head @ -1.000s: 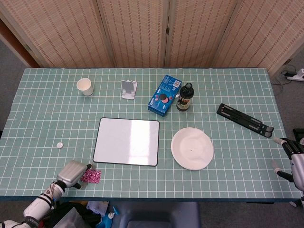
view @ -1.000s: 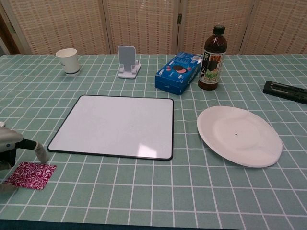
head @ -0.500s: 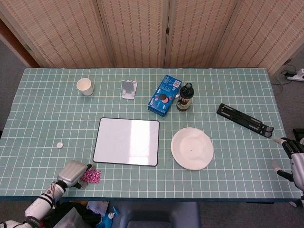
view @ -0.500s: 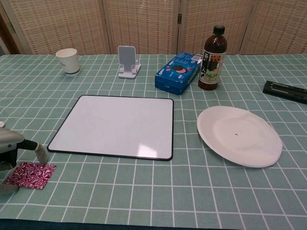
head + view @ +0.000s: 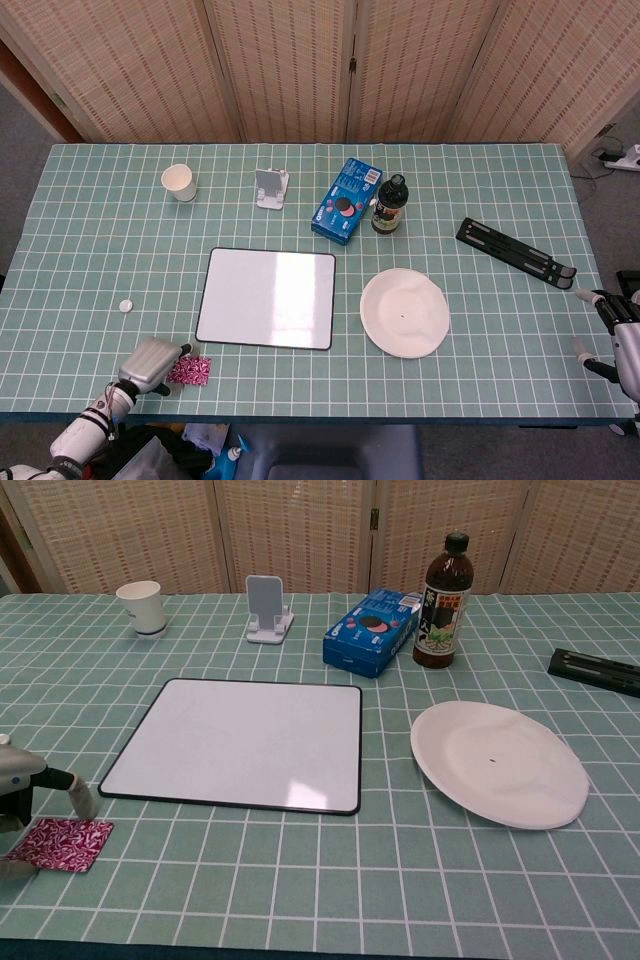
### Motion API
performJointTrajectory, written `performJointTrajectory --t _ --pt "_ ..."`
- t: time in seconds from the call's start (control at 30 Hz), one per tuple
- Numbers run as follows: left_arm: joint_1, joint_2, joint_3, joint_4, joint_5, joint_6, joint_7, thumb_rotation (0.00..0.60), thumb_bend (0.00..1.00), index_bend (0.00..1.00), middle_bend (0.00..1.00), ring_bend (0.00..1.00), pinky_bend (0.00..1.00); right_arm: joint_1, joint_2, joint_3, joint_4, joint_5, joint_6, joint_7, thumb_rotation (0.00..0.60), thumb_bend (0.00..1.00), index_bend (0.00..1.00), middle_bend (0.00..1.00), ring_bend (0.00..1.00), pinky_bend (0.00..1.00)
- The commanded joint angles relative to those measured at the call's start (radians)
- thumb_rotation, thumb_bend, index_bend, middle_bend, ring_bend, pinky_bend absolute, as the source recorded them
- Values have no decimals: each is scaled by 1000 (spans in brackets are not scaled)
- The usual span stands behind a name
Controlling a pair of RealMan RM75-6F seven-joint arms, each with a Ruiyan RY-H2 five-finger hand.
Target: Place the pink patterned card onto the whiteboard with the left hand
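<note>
The pink patterned card [image 5: 191,370] [image 5: 64,841] lies flat near the table's front left corner, left of the whiteboard's [image 5: 268,297] [image 5: 240,742] near corner. My left hand [image 5: 150,364] [image 5: 20,792] is over the card's left end. One finger [image 5: 84,800] is at the card's far edge and another [image 5: 14,869] at its near edge, pinching it. Whether the card is off the cloth cannot be told. My right hand [image 5: 620,338] hangs by the table's right edge, fingers apart and empty. It does not show in the chest view.
Behind the whiteboard stand a paper cup [image 5: 178,182], a white phone stand [image 5: 271,188], a blue box [image 5: 346,200] and a dark bottle [image 5: 390,204]. A white plate [image 5: 404,312] lies right of the board, with a black folded stand [image 5: 515,250] further right. A small white cap [image 5: 126,306] lies at the left.
The left hand and the card have shifted together a little to the left. The right hand has not moved.
</note>
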Motion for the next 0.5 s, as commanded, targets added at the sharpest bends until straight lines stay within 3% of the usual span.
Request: performJointTrajectory --t 0.03,0.5 --pt "2 12 -5 -11 10 16 -9 600 230 355 992 979 979 -1 1 0 -2 -2 4 0 600 250 224 251 232 301" --pt "-101 -1 -121 11 -9 -18 -35 600 230 347 992 978 979 6 5 4 -10 -9 1 -6 600 250 225 251 232 301"
